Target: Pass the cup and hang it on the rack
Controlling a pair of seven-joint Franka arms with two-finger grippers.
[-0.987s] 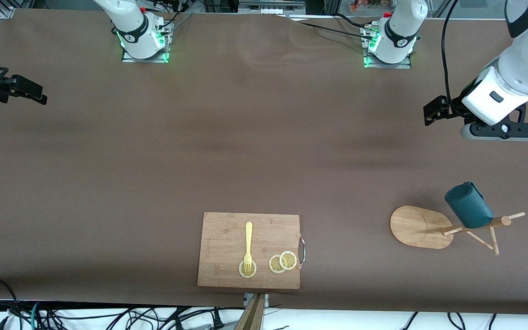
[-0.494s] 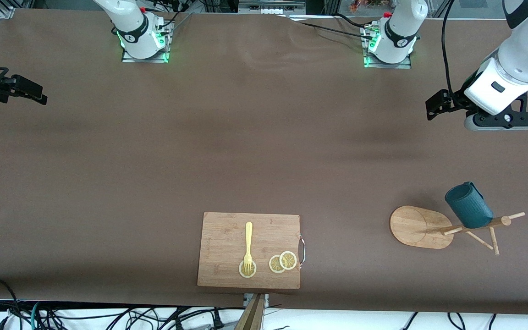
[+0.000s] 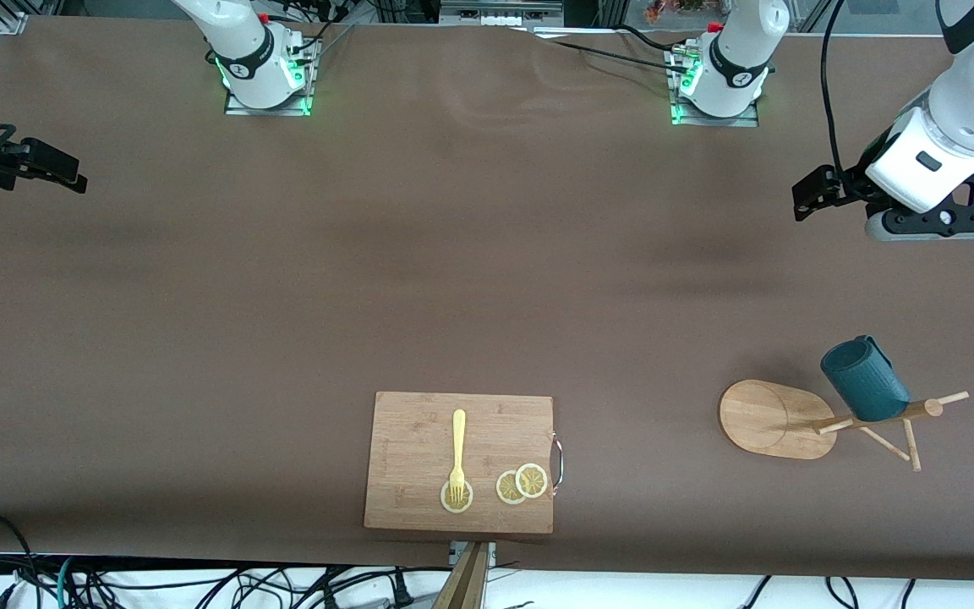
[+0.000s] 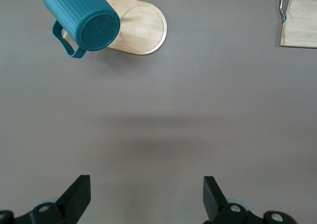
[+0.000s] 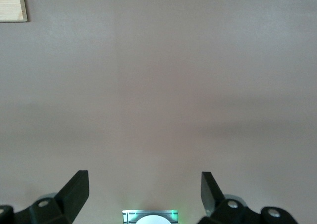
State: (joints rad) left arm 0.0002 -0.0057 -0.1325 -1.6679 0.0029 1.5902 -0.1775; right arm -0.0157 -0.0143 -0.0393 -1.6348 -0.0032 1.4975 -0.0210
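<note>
My right gripper (image 5: 143, 194) waits over the bench edge at the right arm's end, fingers spread wide on nothing. The cutting board (image 3: 459, 461) lies by the edge nearest the front camera. The rack (image 3: 779, 419) stands toward the left arm's end, the cup (image 3: 864, 380) hanging on a peg. My left gripper (image 4: 147, 196) hangs over bare bench, wide open and empty, well apart from the cup.

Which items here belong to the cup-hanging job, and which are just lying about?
Job items:
- cup, hanging on the rack
- rack, toward the left arm's end of the table
- left gripper, open, over bare table
- right gripper, open, waiting

Lying about:
- cutting board
- yellow fork
- lemon slices
</note>
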